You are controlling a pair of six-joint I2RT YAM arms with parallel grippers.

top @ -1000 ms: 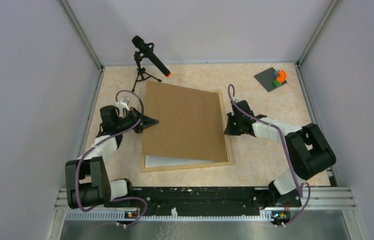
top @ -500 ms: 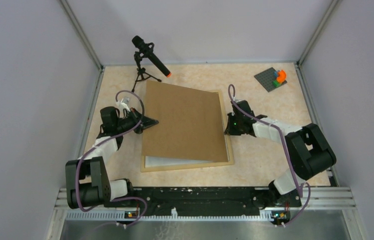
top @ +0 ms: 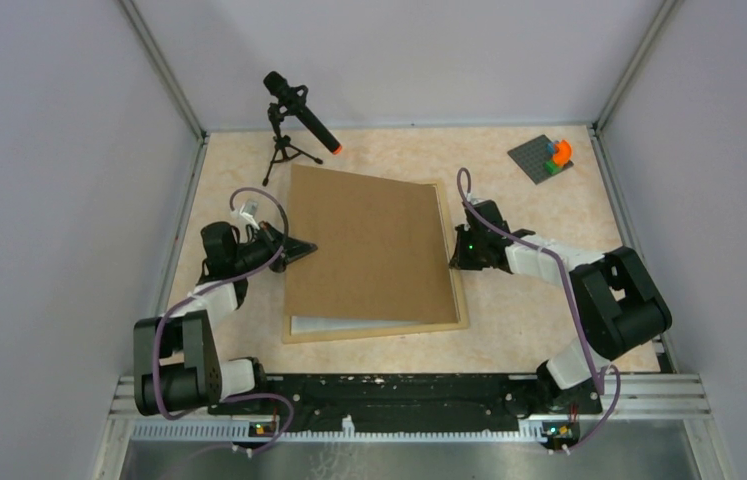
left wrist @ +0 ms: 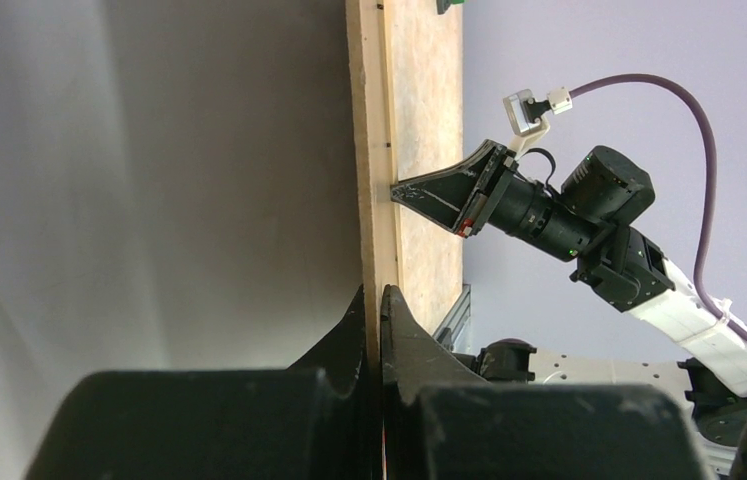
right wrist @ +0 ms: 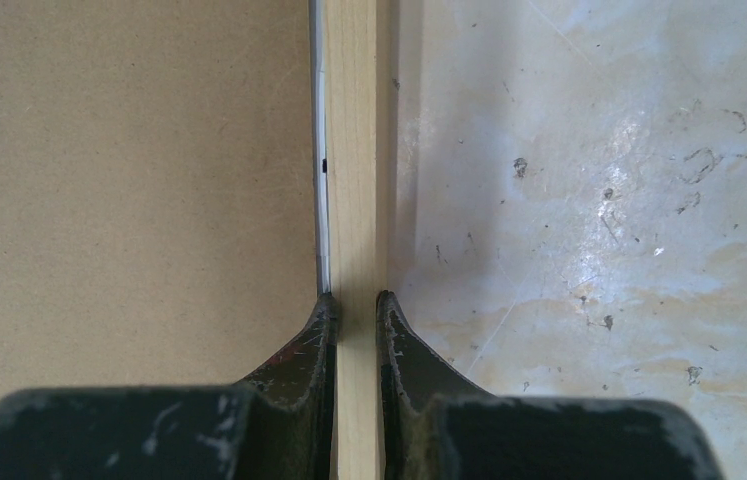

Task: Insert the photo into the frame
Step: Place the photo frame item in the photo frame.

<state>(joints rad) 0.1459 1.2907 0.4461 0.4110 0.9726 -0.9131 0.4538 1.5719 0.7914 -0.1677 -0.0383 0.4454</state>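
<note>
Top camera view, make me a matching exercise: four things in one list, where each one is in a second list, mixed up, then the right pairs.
Things:
1. microphone
2. grey brick plate
3. left gripper
4. right gripper

Places:
A. closed on the frame's right strip
B. far right corner of the table
C. at the brown board's left edge
D. far left of the table

Pairs: 1-D, 2-B, 3-C, 4-A

Soft even light from above, weak shadows. The glossy beige marbled table top [right wrist: 589, 180] reflects mild glare; nearest parts are blurred.
</note>
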